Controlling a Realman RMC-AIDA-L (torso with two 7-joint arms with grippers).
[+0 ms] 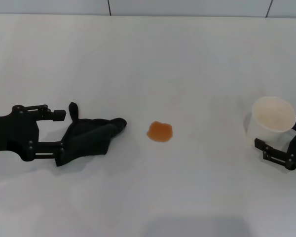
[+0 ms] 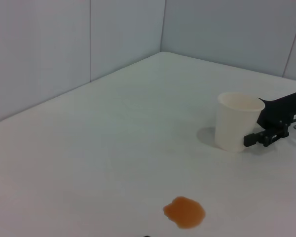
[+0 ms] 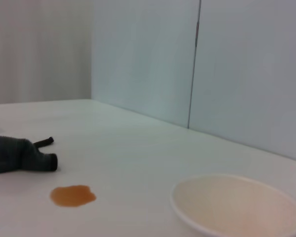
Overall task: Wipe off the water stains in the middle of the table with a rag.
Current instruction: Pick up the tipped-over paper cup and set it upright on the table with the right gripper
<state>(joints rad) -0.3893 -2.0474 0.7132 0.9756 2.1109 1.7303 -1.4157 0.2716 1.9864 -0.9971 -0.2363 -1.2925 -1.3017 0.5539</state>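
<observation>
The water stains (image 1: 160, 132) form a single small orange-amber blotch, translucent, with a wavy rounded edge, lying on the white table (image 1: 153, 64) near its middle. In the left wrist view the blotch (image 2: 184, 212) shows a slightly darker rim against the matte surface; in the right wrist view it (image 3: 72, 195) appears as a flat, thin patch.

The left gripper (image 1: 59, 133) is raised well above the table on the left side, its fingers spread and empty; just beyond them, on the table, lies a dark grey rag (image 1: 89, 136), which is bunched and drapes toward the stain, its tip near the blotch but apart from it. The rag (image 3: 19, 154) is much larger than the blotch.

The right gripper (image 1: 281, 140) sits at the right edge, its fingers on either side of an upright white paper cup (image 1: 272, 121), well apart from the stain. Whether it actually presses the cup cannot be told.
</observation>
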